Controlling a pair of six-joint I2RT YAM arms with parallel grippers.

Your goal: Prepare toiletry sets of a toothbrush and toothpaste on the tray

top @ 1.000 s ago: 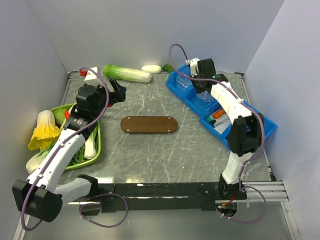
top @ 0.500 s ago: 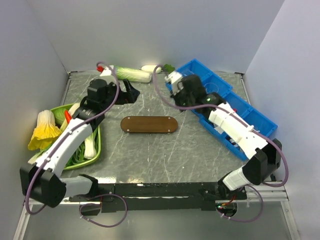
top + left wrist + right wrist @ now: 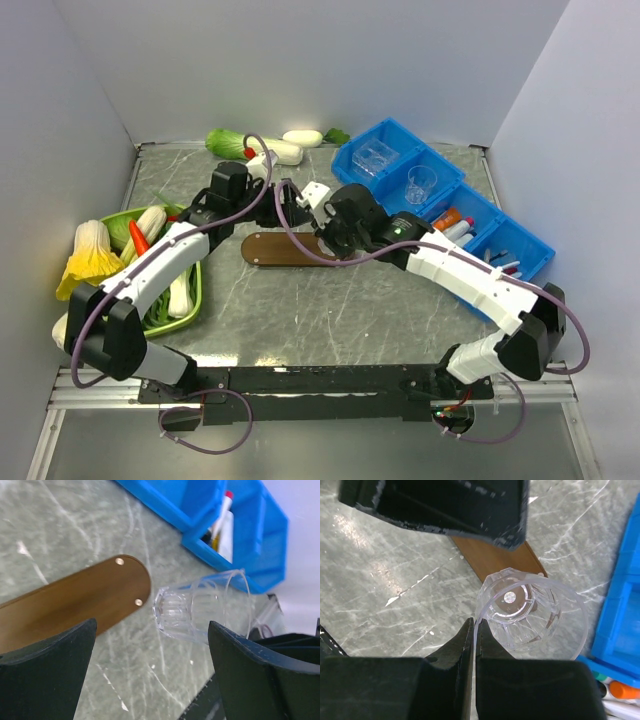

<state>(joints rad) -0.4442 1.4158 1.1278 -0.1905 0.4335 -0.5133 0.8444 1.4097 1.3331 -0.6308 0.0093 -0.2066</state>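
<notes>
The dark-brown tray lies mid-table, and it also shows in the wrist views as the tray and the tray. My right gripper is shut on the rim of a clear cup over the tray's right end. That cup shows just beyond my left gripper. The left gripper is open with nothing between its fingers. An orange toothpaste lies in the blue bin. I cannot make out the toothbrush.
A green dish of vegetables stands at the left. A cabbage and a white vegetable lie along the back wall. The bin also holds a second clear cup, a clear box and white tubes.
My right arm has swung from the blue bin to the tray with the cup. My left arm has moved right, up to the tray's far side.
</notes>
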